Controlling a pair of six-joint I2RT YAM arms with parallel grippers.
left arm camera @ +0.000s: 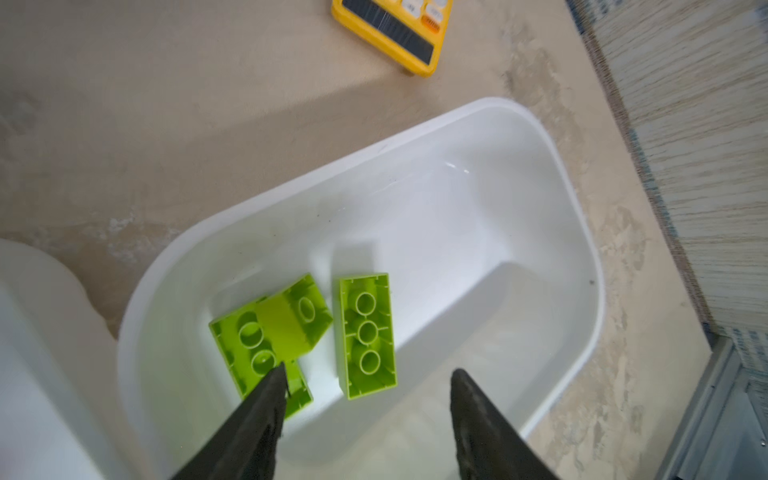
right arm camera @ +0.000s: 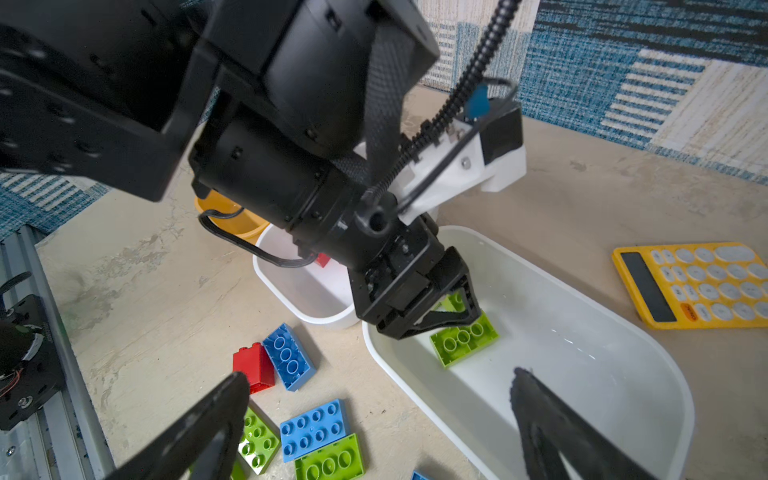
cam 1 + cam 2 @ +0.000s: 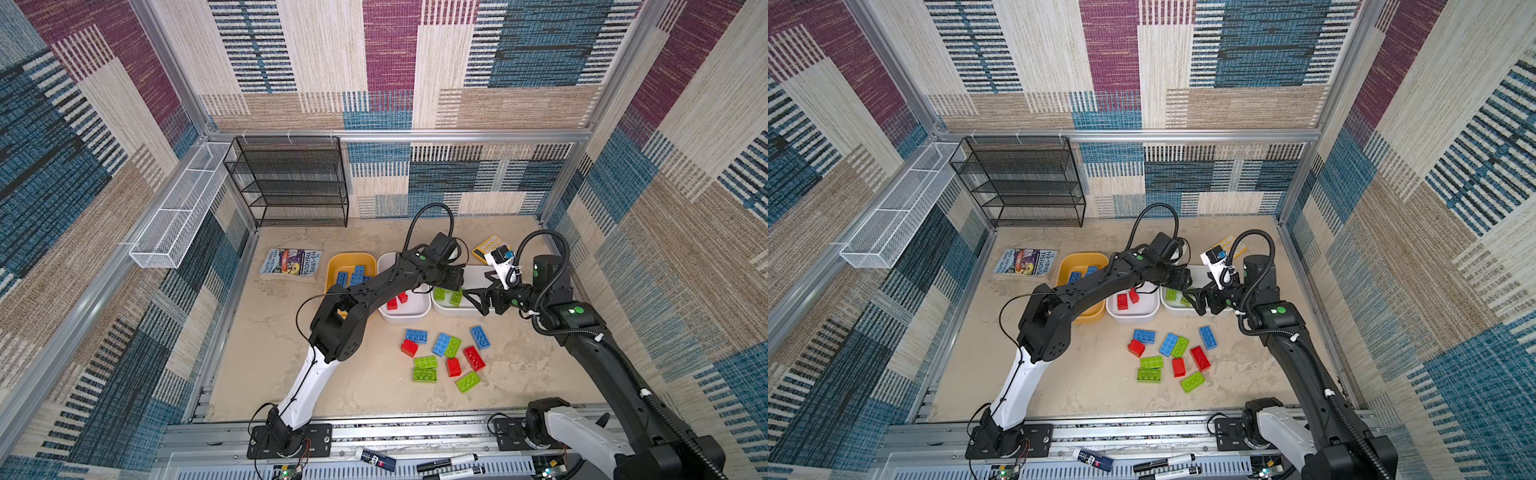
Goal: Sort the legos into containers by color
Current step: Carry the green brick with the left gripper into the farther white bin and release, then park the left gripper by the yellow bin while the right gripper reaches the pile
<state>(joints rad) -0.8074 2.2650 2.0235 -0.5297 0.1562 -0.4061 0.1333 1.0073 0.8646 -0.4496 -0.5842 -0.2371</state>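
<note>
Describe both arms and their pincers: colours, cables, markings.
Both are black with one white lower link and green dots. The left arm trails thin black cables; the right arm carries ribbed black conduit held by white ties. The left pincer and right pincer have black, tapering triangular fingers.

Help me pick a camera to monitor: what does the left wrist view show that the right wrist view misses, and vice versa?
Only left wrist: a small lime green plastic brick tilted over another. Only right wrist: loose red, blue and green plastic bricks outside the tubs, a red brick in a second white tub, the mustard yellow tub. Both: the white rounded plastic tub, an upside-down lime green brick inside, the flat yellow calculator.
</note>
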